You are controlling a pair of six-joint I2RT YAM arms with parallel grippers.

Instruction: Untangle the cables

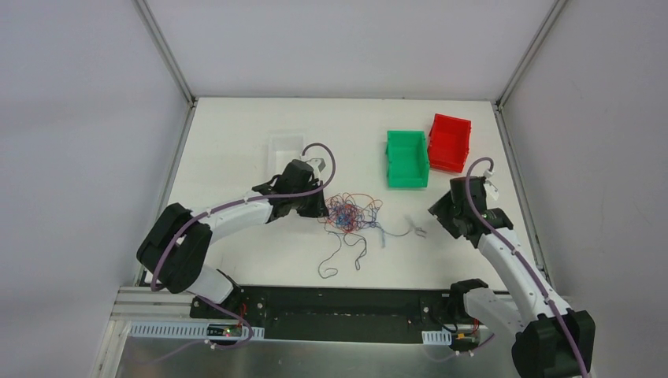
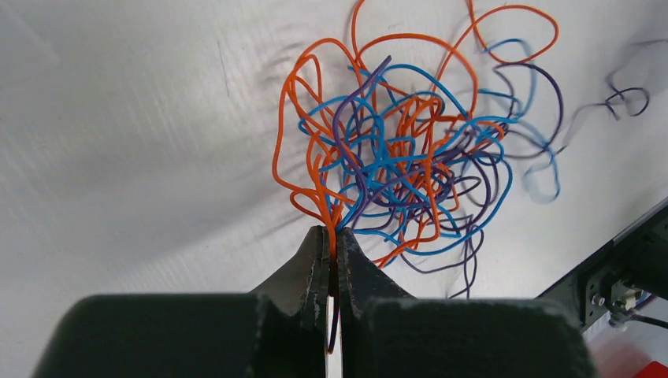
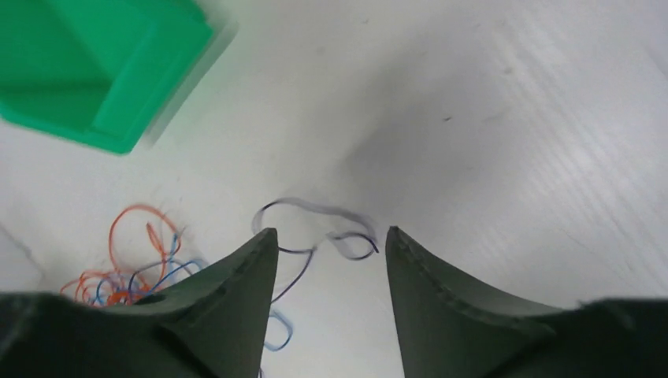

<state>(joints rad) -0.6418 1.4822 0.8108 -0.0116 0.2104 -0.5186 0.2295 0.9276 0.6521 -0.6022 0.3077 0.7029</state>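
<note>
The cables (image 1: 350, 213) are a knot of thin orange, blue and dark purple wires (image 2: 394, 157) lying mid-table. My left gripper (image 1: 321, 211) sits at the knot's left edge. In the left wrist view it (image 2: 332, 236) is shut on an orange and a dark strand, which run down between the fingers. A loose dark strand (image 1: 417, 231) trails right from the knot. My right gripper (image 1: 436, 213) hovers just right of it, open. In the right wrist view that strand's curled end (image 3: 311, 204) is still moving beyond the gripper (image 3: 331, 236), just let go and blurred.
A green bin (image 1: 407, 158) and a red bin (image 1: 450, 142) stand at the back right; the green bin (image 3: 94, 71) also shows in the right wrist view. A clear container (image 1: 285, 146) sits behind the left gripper. Dark strands (image 1: 339, 256) trail toward the table's near edge.
</note>
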